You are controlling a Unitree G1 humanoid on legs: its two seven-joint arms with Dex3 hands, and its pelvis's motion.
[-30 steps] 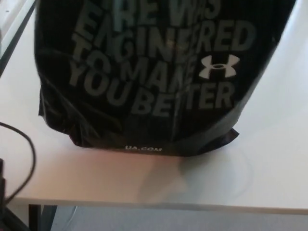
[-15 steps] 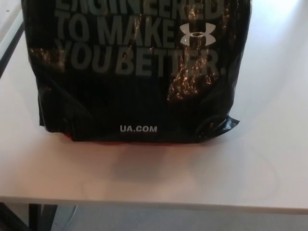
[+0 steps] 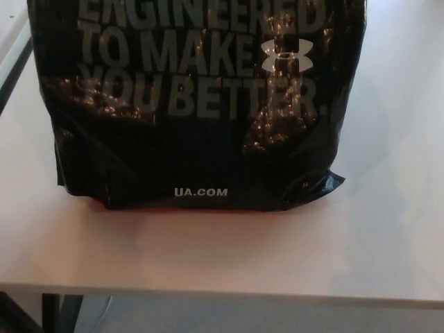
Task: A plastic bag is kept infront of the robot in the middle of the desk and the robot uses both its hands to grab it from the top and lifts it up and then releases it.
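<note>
Sits base-down on the desk (image 3: pixel 388 236), black plastic bag (image 3: pixel 194 118); hands unseen, grip untellable; likely release or regrasp next.

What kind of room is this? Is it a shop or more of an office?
Probably an office or workroom, though little shows. A black plastic bag with printed sports-brand lettering stands on a plain white desk, and beneath the desk's front edge you glimpse dark legs and a pale floor. No shelves or tills.
</note>
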